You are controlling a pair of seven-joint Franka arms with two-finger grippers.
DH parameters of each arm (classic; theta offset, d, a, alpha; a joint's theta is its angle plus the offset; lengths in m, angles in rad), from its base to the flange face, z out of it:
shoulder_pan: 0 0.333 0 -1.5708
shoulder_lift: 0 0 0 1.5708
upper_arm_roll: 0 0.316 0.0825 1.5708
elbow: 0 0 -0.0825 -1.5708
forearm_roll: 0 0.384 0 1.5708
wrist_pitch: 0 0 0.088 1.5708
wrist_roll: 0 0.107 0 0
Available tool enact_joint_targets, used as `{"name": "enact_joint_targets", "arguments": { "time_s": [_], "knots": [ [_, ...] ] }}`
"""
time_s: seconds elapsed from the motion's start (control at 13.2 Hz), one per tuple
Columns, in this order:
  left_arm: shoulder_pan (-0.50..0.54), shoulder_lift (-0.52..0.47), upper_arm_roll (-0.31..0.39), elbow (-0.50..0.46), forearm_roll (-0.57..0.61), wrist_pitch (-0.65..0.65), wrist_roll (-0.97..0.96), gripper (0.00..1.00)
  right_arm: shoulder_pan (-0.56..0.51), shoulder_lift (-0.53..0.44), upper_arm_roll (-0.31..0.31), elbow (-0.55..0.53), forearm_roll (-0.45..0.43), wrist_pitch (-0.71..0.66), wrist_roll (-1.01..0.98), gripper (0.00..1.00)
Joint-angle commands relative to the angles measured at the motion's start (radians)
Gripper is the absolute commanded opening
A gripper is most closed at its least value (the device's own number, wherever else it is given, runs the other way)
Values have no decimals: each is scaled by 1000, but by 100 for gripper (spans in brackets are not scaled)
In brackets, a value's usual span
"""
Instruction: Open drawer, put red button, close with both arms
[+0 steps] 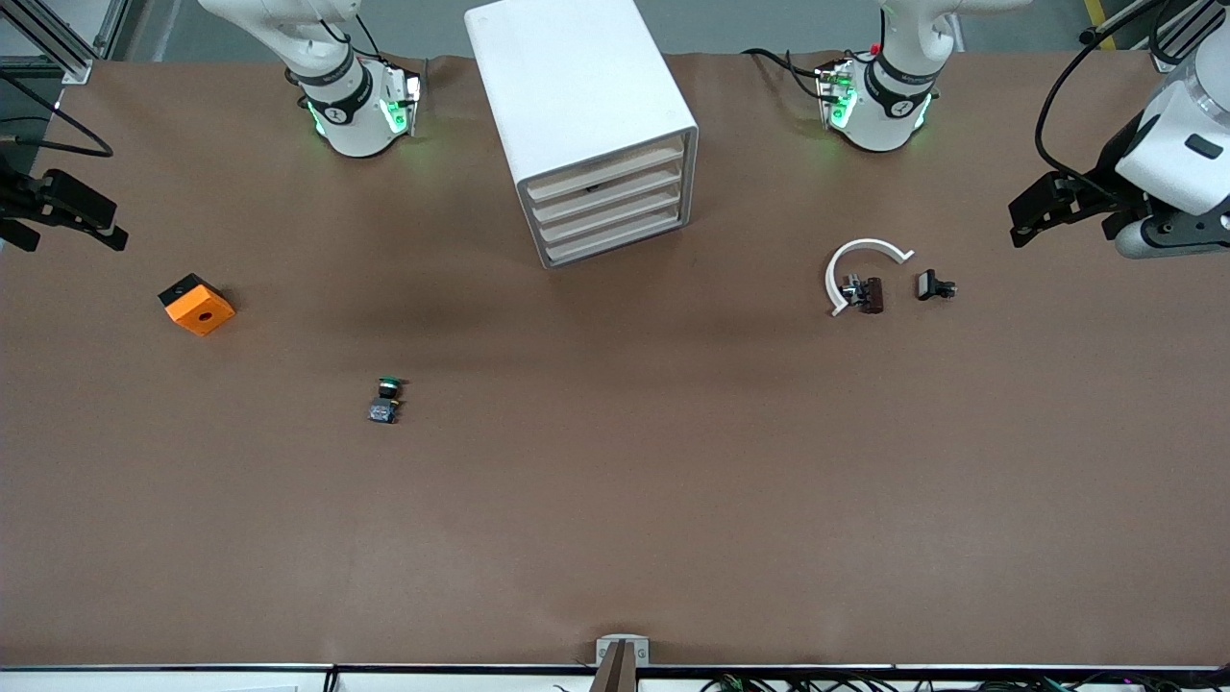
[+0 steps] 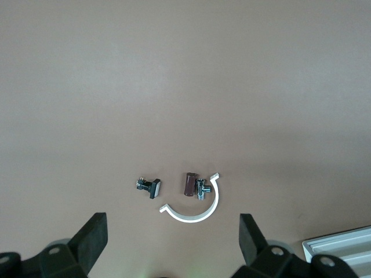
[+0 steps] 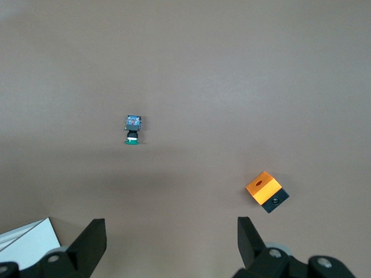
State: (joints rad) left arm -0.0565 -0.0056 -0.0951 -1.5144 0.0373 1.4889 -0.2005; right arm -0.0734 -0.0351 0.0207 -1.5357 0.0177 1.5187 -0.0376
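Note:
A white drawer cabinet stands mid-table between the arm bases, its stacked drawers all pushed in. Its corner shows in the left wrist view and in the right wrist view. The red button is out of view. My left gripper hangs open over the left arm's end of the table, nothing between its fingers. My right gripper hangs open over the right arm's end, also with nothing between its fingers.
A green-capped switch lies nearer the front camera than the cabinet. An orange and black box sits toward the right arm's end. A white C-shaped clip, a brown part and a black part lie toward the left arm's end.

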Motion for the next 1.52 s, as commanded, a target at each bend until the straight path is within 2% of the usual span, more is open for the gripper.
{"name": "enact_joint_targets", "arguments": {
  "time_s": [0.0, 0.68, 1.44],
  "knots": [
    [-6, -25, 15, -27, -19, 2, 21, 100, 1, 11, -1, 25, -13, -8, -8, 100],
    [46, -45, 6, -38, -20, -41, 101, 100, -3, 8, -5, 35, -12, -18, -7, 100],
    [57, -5, 14, -24, -14, -33, 116, 100, -9, 6, -13, 54, -18, -29, -1, 100]
  ]
}}
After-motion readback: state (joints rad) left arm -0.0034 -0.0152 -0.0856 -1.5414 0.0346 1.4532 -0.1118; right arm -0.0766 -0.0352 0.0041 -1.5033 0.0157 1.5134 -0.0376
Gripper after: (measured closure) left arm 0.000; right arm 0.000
